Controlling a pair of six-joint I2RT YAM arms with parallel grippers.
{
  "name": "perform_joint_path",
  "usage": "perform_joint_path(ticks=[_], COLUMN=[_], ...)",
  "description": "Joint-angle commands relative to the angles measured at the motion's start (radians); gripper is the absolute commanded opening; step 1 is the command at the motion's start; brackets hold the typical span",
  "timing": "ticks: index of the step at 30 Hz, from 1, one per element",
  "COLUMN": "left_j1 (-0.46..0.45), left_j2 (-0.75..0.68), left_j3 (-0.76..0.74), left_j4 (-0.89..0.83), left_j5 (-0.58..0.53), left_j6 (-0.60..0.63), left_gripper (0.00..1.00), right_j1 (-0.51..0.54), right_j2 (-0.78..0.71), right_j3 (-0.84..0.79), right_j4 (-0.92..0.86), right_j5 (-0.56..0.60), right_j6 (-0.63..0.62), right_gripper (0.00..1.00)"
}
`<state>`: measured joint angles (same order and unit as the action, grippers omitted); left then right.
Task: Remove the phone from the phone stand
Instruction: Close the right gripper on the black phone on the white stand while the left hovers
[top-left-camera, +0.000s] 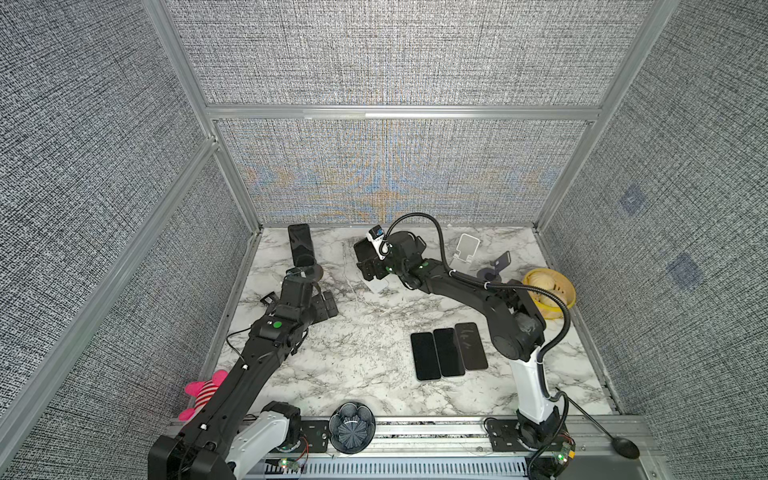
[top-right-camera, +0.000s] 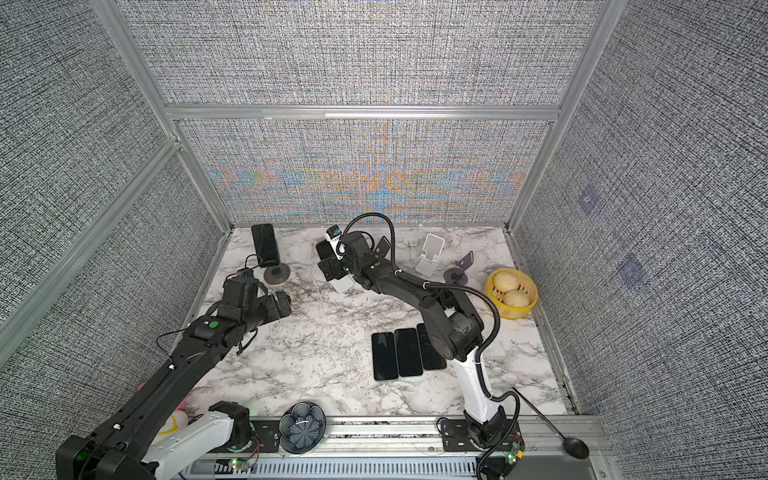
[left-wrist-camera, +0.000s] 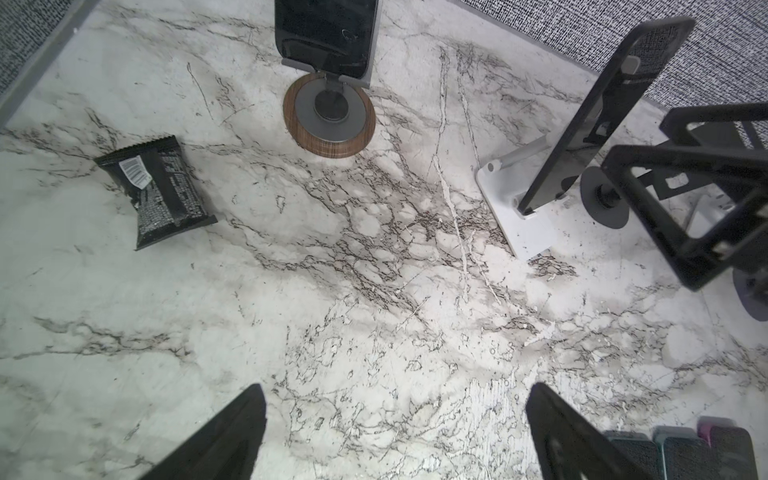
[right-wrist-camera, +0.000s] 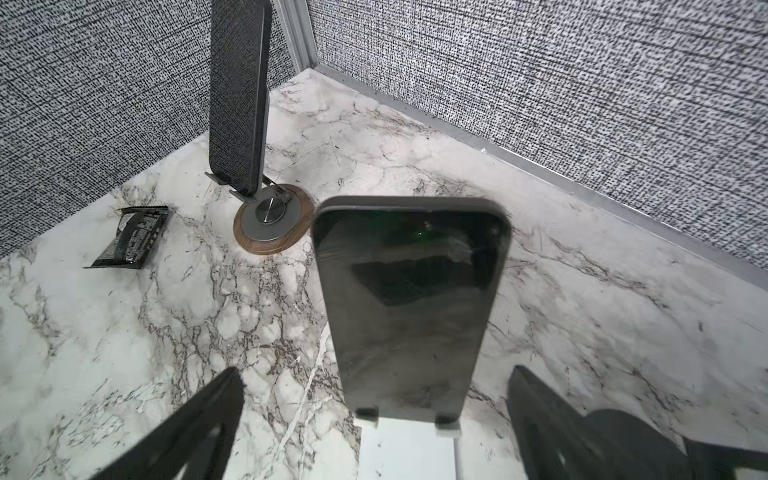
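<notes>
Left wrist: left gripper (left-wrist-camera: 397, 388) has its jaws spread full wide with nothing between them, over the marble table (left-wrist-camera: 374, 291). 2 phones on 2 stands lie ahead of it. The second phone (left-wrist-camera: 328, 37) sits on the wood-base stand (left-wrist-camera: 328, 124) straight ahead. The target phone (left-wrist-camera: 602, 116) sits on the white stand (left-wrist-camera: 523, 224), ahead and to its right. 1 snack packet (left-wrist-camera: 156, 191) is ahead-left.

Right wrist: right gripper (right-wrist-camera: 376, 372) is spread just as wide and grips nothing — one finger on each side of the target phone, a gap showing on both sides. The phone leans back, its bottom edge seated in the white stand's 2 lips. Beyond the fingers are the second phone, the wood-base stand and the packet.

Both top views: 5 phones in all — 2 on stands, plus 3 flat phones (top-left-camera: 449, 351) side by side behind the right gripper, by its arm's base. There are 5 stands, 2 loaded and 3 bare. The bare ones are the empty white stand (top-left-camera: 466, 246) and 2 dark stands (top-left-camera: 496, 266), all to that gripper's right. Further right is 1 yellow basket (top-left-camera: 572, 296) holding 2 buns (top-right-camera: 505, 281).
</notes>
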<state>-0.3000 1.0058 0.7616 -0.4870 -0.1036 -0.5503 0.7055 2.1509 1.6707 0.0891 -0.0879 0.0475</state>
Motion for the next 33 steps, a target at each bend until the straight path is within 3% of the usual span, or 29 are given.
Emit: perform_joint_path(ticks=[1, 6, 26, 33], left_j1=[0.001, 0.002, 0.002, 0.002], left_j2=[-0.006, -0.019, -0.034, -0.044], left_j3=[-0.003, -0.010, -0.017, -0.026], left_j4=[0.025, 0.031, 0.024, 0.029], left_j5=[0.004, 0.001, 0.012, 0.008], left_j6=[0.001, 0.003, 0.009, 0.007], left_gripper=[0.99, 0.99, 0.98, 0.98], right_j1=[0.004, 0.003, 0.002, 0.000], right_j2=[0.024, 0.044, 0.149, 0.151], right_j3=[0.025, 0.034, 0.175, 0.176], right_j4=[0.058, 0.083, 0.026, 0.023], right_j5=[0.046, 0.108, 0.065, 0.047], right_j6=[0.001, 0.012, 0.016, 0.021], right_gripper=[0.99, 0.99, 0.98, 0.93])
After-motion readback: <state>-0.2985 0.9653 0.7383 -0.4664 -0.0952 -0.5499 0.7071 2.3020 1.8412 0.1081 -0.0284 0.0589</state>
